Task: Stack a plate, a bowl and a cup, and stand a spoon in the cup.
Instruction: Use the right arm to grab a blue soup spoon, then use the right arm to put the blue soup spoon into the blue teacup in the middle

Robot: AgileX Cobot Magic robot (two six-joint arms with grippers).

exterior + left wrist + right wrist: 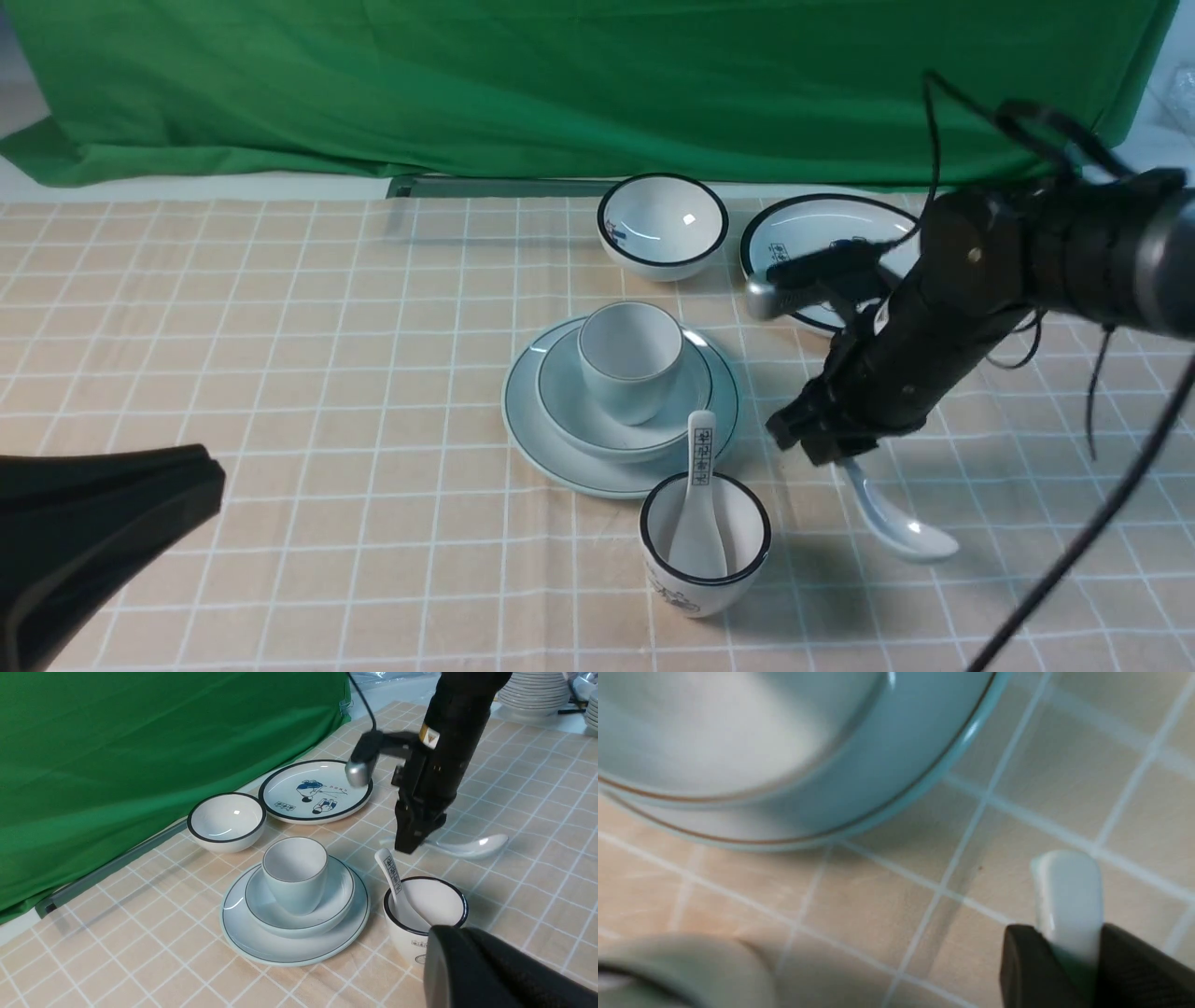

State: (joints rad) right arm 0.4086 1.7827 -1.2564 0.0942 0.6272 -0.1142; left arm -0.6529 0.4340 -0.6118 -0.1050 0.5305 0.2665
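right hand (1069, 975) | grips spoon (901, 527) handle | spoon (699, 485) (any characters unreadable)

The right arm (943, 308) is leaning down to the right of the cup (630, 359), the right gripper (829, 450) is pinching the spoon (896, 525), and the left gripper (201, 481) is raised far to the cup's left.

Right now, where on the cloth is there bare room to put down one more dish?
The cloth left of the plate stack is bare, up to the green backdrop. It is crowded on the other sides: black-rimmed cup, white bowl, picture plate, and the right end effector holding the spoon.
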